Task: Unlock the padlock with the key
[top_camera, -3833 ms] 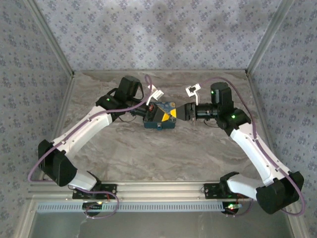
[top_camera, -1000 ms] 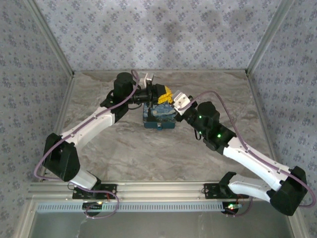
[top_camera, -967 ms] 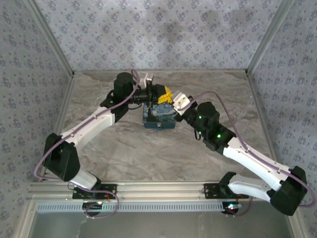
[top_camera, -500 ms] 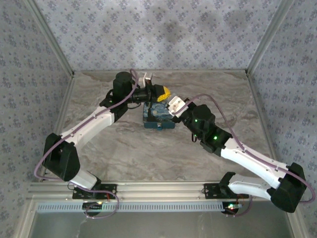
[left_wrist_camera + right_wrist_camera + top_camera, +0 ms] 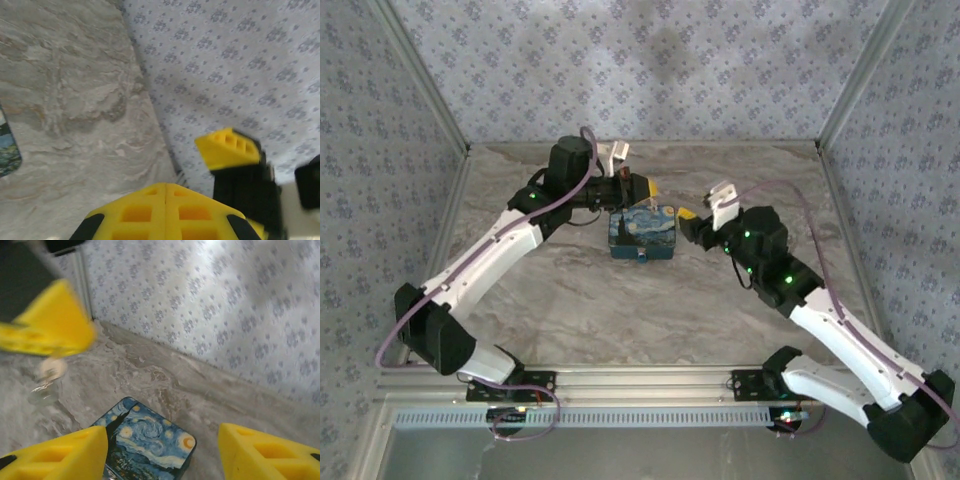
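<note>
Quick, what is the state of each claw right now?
Left claw: closed, a blurred key ring hanging from it.
Right claw: open, holding nothing.

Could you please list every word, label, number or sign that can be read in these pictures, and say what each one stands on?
No text can be read.
The box bears a starry-night painting, no lettering.
The wallpaper shows small flower motifs, not characters.
The white clip on the right wrist is too small to tell.
</note>
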{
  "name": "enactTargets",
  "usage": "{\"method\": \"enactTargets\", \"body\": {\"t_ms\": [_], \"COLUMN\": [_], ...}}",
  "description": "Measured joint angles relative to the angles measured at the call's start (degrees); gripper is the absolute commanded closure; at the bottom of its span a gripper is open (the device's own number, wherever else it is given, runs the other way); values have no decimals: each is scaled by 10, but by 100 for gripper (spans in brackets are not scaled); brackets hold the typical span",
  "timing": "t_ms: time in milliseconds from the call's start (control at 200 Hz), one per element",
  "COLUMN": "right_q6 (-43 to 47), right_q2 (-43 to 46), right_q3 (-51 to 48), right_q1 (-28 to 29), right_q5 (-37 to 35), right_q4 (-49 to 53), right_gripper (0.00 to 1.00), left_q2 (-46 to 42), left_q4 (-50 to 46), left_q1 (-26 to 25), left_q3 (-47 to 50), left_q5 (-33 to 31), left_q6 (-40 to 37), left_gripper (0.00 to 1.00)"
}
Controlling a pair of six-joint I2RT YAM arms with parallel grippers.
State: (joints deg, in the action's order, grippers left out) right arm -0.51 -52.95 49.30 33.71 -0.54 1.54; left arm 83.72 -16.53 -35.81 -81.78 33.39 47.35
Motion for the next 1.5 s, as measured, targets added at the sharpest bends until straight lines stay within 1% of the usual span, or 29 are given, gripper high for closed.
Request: {"method": "enactTargets", "body": {"t_ms": [125,170,265,315,400,500,600,745,829,939,1144,1299,1364,1449,1504], "right_q6": [-145,-189,-287,-330,-390,-449,-494,-542,-568,-589,-591,-590,-590,-590,-590], "right_q2": [-19,-27,-49,-66,-94,-111,-113,-127,-142,-158,-166,-169,-170,-170,-170], "right_q3": [7,4,-6,-7,-8,-19,-32,-33,-33,-33,-31,-31,-31,-31,-31], "right_q1": [-98,-122,-155,-164,-167,-163,-156,-144,-137,-129,-99,-92,-92,-91,-90], "right_q5": [101,134,216,255,310,353,380,409,423,435,448,452,452,452,452], "right_q4": [0,-13,-66,-99,-155,-230,-296,-381,-429,-463,-473,-475,-476,-475,-475], "right_gripper": [51,55,58,56,48,46,49,54,55,56,57,65,66,73,74], "left_q2": [-1,-1,-2,-4,-12,-30,-43,-52,-53,-53,-53,-55,-57,-62,-65], "left_q4": [-35,-43,-43,-37,-13,20,59,134,169,204,245,259,261,265,267], "left_q1": [-17,-23,-33,-36,-37,-37,-37,-37,-37,-37,-37,-37,-37,-37,-37], "left_q3": [-3,-3,-3,-2,6,19,29,53,68,83,96,100,102,105,107], "left_q5": [-40,-53,-76,-83,-91,-95,-94,-85,-79,-70,-66,-66,-67,-67,-69], "left_q6": [-77,-98,-131,-140,-148,-150,-143,-109,-86,-59,-32,-26,-24,-23,-22], "left_gripper": [100,100,100,100,100,100,100,100,100,100,100,100,100,100,100]}}
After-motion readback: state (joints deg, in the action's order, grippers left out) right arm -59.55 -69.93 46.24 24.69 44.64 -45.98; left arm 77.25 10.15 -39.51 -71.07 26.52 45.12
